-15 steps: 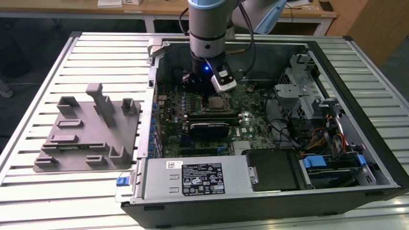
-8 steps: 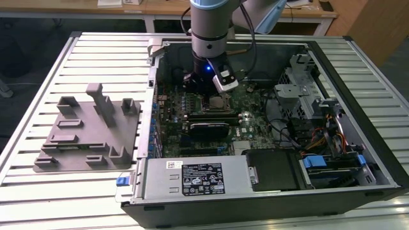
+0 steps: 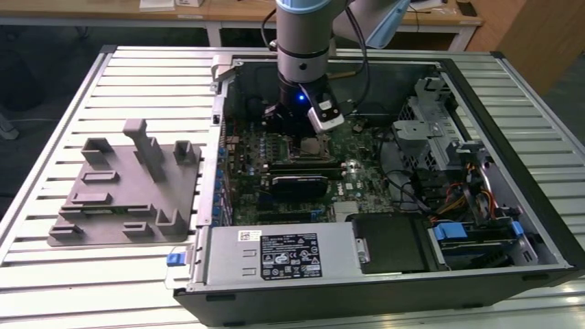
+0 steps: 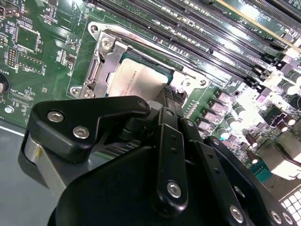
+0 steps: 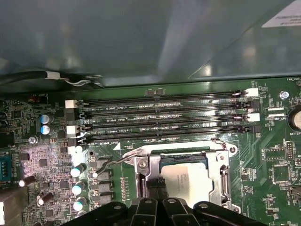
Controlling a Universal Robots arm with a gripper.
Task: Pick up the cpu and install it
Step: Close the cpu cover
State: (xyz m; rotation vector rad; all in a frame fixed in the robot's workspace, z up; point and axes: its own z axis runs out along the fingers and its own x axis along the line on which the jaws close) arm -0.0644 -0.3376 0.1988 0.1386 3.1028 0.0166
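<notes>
Inside the open computer case (image 3: 549, 205), your arm's gripper (image 3: 305, 137) hangs low over the square metal-framed socket (image 5: 221, 176). The socket sits near the middle of the motherboard (image 3: 361, 188), just beside the rows of memory slots (image 5: 164, 117). The cpu (image 5: 186, 181) lies within the socket's frame, silvery top plate up. In both wrist views the tool's tip sits right at one edge of the chip. You cannot tell whether the tool is clamped on the chip or merely resting against it.

By the look of it, you are at the install step, with the pick-up done. The grey tray (image 3: 119, 192) stands on the slatted tabletop (image 3: 137, 89) beside the case, toward the exterior view's left edge and well apart from the work. Seating calls for the chip to lie flat and square in the frame, and these views do not settle that. The thin wire lever (image 5: 117, 162) runs alongside the socket.
</notes>
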